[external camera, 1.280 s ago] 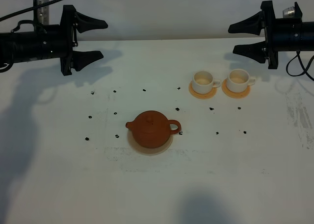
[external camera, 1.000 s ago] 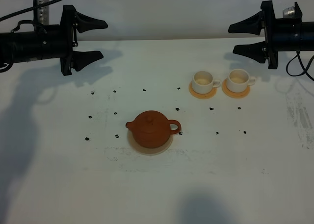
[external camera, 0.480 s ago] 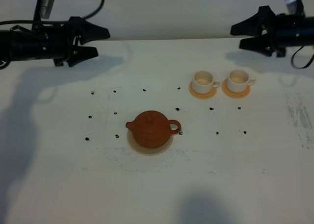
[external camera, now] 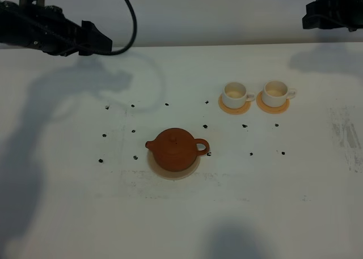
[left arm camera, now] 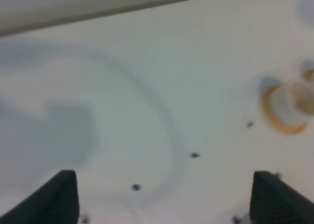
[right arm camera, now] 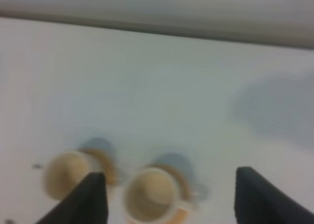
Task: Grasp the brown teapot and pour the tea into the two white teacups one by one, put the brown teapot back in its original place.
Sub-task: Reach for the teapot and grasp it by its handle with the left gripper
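Note:
The brown teapot (external camera: pixel 174 148) stands on its round tan coaster (external camera: pixel 170 172) at the table's middle, spout left, handle right. The two white teacups (external camera: pixel 234 93) (external camera: pixel 275 92) stand on small orange coasters at the back right. My left gripper (external camera: pixel 95 41) is raised at the far left back, open and empty. My right gripper (external camera: pixel 311 16) is raised at the far right back, open and empty. The left wrist view shows wide-apart fingertips (left arm camera: pixel 65 194) and one blurred cup (left arm camera: pixel 290 104). The right wrist view shows one cup (right arm camera: pixel 66 181) (right arm camera: pixel 152 198) between spread fingertips (right arm camera: pixel 92 199) and the other at the left fingertip.
Small black marks (external camera: pixel 133 131) dot the white table (external camera: pixel 74 185) around the teapot and below the cups. A pale wall runs behind the table's back edge. A dark cable (external camera: pixel 131 21) loops off the left arm.
Both arms have lifted and swung back toward the top corners, and both grippers have turned. The teapot and cups have not moved.

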Tool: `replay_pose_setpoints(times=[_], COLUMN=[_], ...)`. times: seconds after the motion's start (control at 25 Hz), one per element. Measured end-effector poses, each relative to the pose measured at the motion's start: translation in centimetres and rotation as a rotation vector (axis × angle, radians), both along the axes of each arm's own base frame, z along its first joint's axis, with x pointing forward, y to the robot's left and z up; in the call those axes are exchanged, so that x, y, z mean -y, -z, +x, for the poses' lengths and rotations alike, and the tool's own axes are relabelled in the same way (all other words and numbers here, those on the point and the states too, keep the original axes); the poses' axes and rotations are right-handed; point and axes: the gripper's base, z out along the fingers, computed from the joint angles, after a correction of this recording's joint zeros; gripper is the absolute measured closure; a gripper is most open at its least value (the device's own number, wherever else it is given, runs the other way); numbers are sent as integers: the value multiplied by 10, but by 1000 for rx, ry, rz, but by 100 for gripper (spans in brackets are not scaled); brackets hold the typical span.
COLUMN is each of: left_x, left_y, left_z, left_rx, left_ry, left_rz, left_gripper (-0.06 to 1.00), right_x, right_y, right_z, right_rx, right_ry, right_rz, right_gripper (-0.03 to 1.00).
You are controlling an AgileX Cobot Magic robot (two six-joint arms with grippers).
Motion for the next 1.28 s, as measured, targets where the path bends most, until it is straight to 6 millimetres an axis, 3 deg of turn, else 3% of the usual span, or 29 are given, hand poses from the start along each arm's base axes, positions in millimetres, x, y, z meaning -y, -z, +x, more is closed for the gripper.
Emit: replay_pose_setpoints(times=[0.16,0.32,0.52,0.68,1.0,1.28], left_x=[16,23,26,32,40,60], left_y=[-12,-14,-13,-13,-13,-13], left_z=[-9,-13,-14,-16,-18,-24], left_rx=[32,23,15,14,8,31], left_ry=[-21,-87,-127,-118,-112,-43], left_rz=[157,250,280,274,262,310], left_gripper=[27,27,27,27,27,27], right_x=[-14,-24,-21,-6,26,47], right_y=[-34,-80,-133,-158,-158,-137], right_z=[-20,-53,-117,-182,-304,-386], right_rx=[77,190,337,442,535,609], right_ry=[8,0,8,37,68,123], right_rz=[-143,-176,-174,-159,-134,-71], right_gripper=[39,39,39,39,39,39])
